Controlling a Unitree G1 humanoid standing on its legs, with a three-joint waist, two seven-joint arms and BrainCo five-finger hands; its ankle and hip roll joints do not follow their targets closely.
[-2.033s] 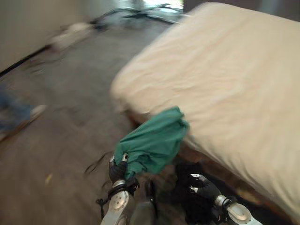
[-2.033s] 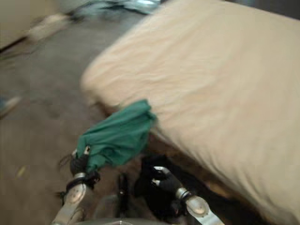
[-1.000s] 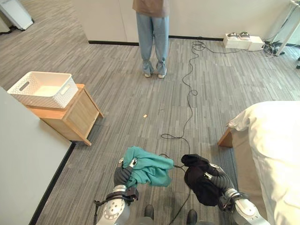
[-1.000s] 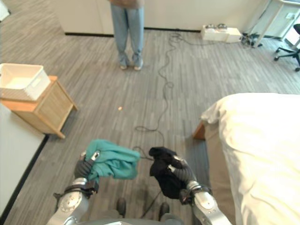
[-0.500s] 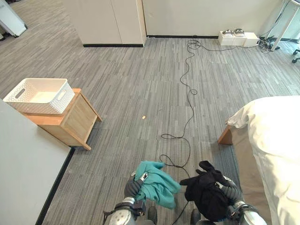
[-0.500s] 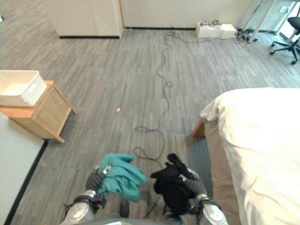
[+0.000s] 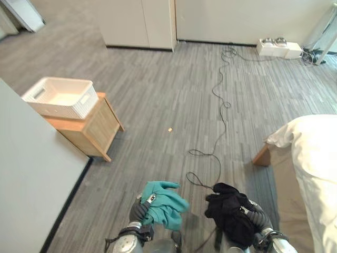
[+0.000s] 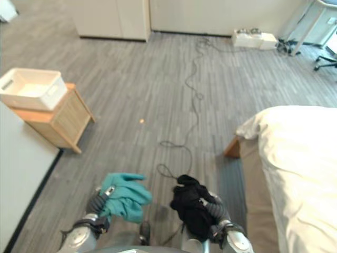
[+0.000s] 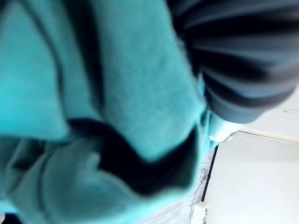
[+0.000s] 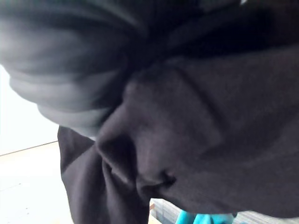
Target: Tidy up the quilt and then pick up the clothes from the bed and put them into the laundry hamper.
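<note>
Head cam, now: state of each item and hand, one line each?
teal garment: bunched, held off the floor in the left hand
black garment: bunched, held in the right hand
white basket: upright on the wooden side table, looks empty
quilt: spread over the bed

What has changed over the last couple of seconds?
Mostly the view: it swung from the bed to open floor, so the robot has turned. A person by the far wall earlier is gone. The white hamper now lies ahead. Unchanged: left hand clutches the teal garment, right hand the black one.
</note>
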